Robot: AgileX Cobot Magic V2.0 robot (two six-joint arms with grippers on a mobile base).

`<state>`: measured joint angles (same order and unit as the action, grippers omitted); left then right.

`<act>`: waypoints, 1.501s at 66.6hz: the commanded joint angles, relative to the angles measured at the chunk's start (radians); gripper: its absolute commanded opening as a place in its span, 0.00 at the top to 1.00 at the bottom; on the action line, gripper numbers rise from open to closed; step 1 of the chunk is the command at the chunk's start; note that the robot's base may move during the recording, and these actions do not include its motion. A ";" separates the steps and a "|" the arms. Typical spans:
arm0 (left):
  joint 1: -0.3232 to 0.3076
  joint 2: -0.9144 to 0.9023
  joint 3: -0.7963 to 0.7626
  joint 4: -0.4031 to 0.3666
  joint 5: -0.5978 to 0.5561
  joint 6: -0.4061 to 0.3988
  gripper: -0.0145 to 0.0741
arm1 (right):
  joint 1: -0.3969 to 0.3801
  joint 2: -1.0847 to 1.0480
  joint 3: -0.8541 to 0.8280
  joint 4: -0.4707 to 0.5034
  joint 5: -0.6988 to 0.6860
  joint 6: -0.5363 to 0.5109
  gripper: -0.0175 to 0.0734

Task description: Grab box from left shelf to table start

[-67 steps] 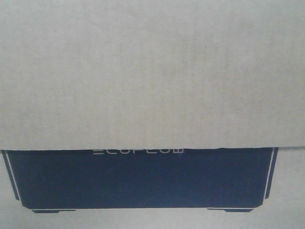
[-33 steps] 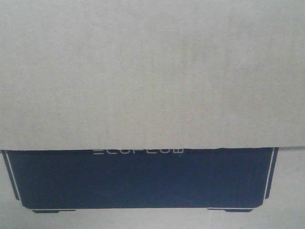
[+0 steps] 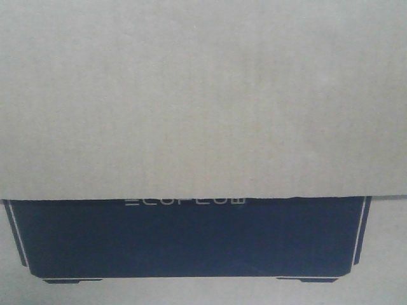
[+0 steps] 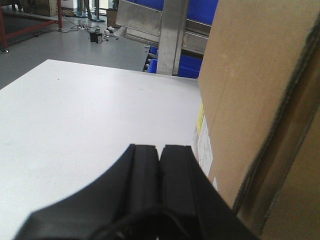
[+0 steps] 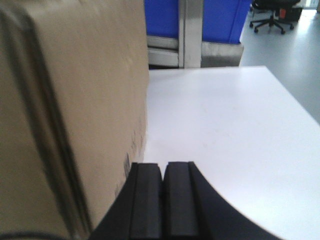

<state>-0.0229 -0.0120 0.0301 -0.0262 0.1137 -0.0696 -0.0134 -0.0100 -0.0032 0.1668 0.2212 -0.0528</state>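
Box point(image 3: 203, 95) fills the whole front view, its black panel point(image 3: 191, 238) with the white ECOFLOW lettering point(image 3: 184, 202) low on the cardboard face. It stands on the white worktop point(image 4: 75, 115), between the two arms. The left gripper point(image 4: 160, 152) is just beside its one side wall, the right gripper point(image 5: 163, 170) just beside the other; both have their jaws pressed together, pinching nothing. Farther back, past the worktop edge, the metal left shelf point(image 4: 172, 35) rises in front of blue bins point(image 5: 220, 20). An office chair point(image 5: 272, 15) stands far off.
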 commanded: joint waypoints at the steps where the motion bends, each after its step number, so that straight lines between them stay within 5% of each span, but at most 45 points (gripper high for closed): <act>1: -0.005 -0.014 -0.003 -0.008 -0.093 0.000 0.94 | -0.004 -0.010 0.043 -0.006 -0.193 0.020 0.74; 11: -0.005 -0.014 -0.003 -0.008 -0.093 0.000 0.94 | -0.004 -0.010 0.037 -0.062 -0.137 0.019 0.74; 100: -0.005 -0.014 -0.003 -0.008 -0.093 0.000 0.94 | -0.004 -0.010 0.037 -0.062 -0.125 0.019 0.74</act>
<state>-0.0229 -0.0120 0.0301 -0.0262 0.1137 -0.0696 -0.0134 -0.0109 0.0293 0.1153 0.1792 -0.0319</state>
